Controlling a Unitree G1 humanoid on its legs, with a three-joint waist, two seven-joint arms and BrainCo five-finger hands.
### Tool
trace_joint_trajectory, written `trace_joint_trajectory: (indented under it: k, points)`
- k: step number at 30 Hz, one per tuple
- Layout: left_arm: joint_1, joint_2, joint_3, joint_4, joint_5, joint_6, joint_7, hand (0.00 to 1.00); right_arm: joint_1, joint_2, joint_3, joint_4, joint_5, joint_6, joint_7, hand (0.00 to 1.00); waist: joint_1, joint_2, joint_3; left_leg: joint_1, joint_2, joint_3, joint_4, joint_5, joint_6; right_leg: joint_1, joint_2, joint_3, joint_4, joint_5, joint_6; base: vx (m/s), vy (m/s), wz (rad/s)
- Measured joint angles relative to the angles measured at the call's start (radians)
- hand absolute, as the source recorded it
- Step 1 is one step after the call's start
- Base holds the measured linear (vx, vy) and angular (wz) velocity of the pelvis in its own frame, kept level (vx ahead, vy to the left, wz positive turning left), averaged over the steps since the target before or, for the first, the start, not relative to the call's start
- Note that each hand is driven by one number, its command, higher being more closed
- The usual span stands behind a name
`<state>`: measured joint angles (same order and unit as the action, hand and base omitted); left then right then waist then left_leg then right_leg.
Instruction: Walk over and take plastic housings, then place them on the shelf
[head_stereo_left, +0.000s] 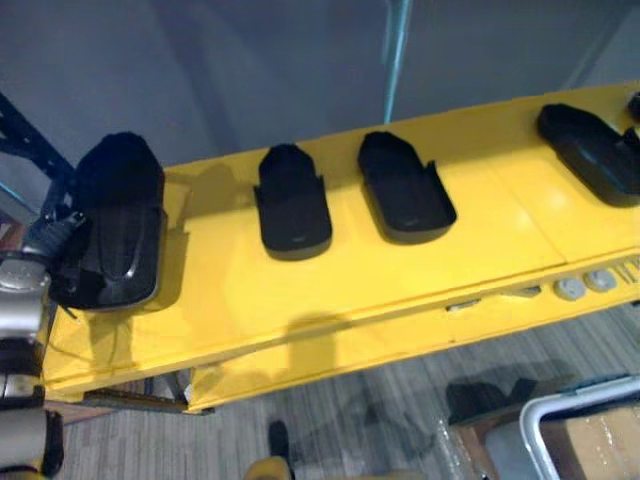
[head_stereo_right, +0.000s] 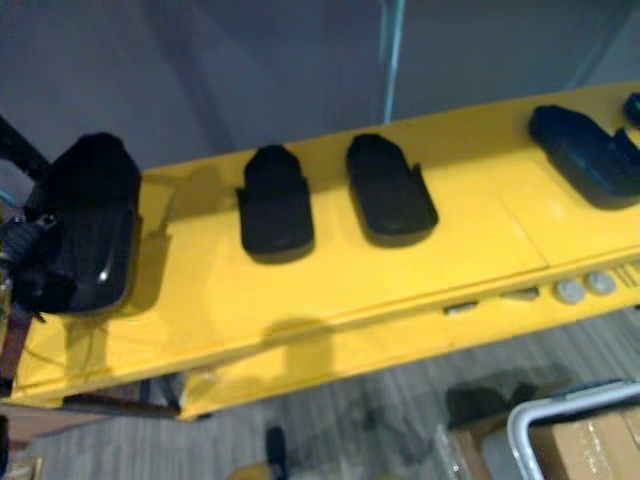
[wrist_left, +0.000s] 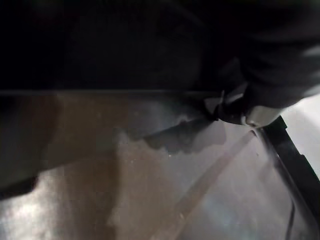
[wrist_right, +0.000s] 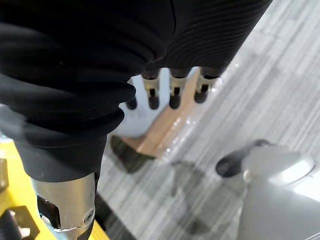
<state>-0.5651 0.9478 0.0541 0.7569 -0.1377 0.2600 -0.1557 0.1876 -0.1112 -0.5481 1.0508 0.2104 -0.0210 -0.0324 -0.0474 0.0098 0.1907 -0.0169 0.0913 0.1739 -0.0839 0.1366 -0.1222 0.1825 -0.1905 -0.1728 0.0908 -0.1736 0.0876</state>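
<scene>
Several black plastic housings lie on the yellow shelf: one left of the middle, one in the middle and one at the far right. A larger-looking glossy housing is held up over the shelf's left end. My left hand grips it by its left side, with the fingers hidden behind it. In the left wrist view the housing's dark underside hangs before a grey-brown surface. My right hand hangs over the grey floor with straight fingers and holds nothing.
Two grey round pieces sit on the shelf's front ledge at the right. A white-framed crate with a cardboard box stands on the floor at the lower right. A dark blue rack post rises at the far left. A grey wall lies behind.
</scene>
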Motion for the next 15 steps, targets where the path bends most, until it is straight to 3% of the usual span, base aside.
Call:
trace_joint_trajectory:
  k: [4,7,10,12,15]
  points:
    - [-0.046,0.026,-0.037,0.053,0.026,0.038,-0.035,1.0,-0.019,0.0,0.002,0.007,0.0,0.0,0.0,0.0,-0.018,0.002,0.003,-0.001,0.014,0.005,0.0,0.001,0.0,-0.028,0.007,0.013,0.035,0.006,0.005,0.02,-0.015,-0.11]
    - [-0.083,0.026,-0.036,0.085,0.028,0.06,-0.043,1.0,-0.029,0.0,0.003,0.007,0.001,0.0,0.001,0.0,-0.021,0.018,0.017,-0.002,0.04,0.029,0.0,0.001,0.001,-0.05,0.031,0.02,0.04,0.043,-0.005,-0.02,0.023,-0.23]
    - [-0.119,0.026,-0.036,0.099,0.031,0.077,-0.041,1.0,-0.038,0.001,0.013,0.006,0.002,0.0,0.002,0.0,-0.025,0.013,0.039,-0.005,0.042,0.034,0.0,0.001,0.001,-0.07,0.03,0.036,0.049,0.05,-0.002,-0.05,0.037,-0.16]
    - [-0.14,0.021,-0.036,0.101,0.034,0.083,-0.03,1.0,-0.04,0.001,0.022,0.006,0.003,0.0,0.008,0.0,-0.027,0.013,0.057,-0.011,0.042,0.038,0.0,0.004,0.005,-0.081,0.028,0.039,0.057,0.052,0.001,-0.08,0.045,-0.09]
    - [-0.166,-0.01,-0.035,0.158,0.079,0.088,0.045,1.0,-0.04,0.003,0.032,0.0,0.005,-0.001,0.009,0.0,-0.034,0.017,0.072,-0.027,0.04,0.053,0.0,0.018,0.016,-0.108,0.024,0.042,0.057,0.056,0.007,-0.11,0.046,-0.12]
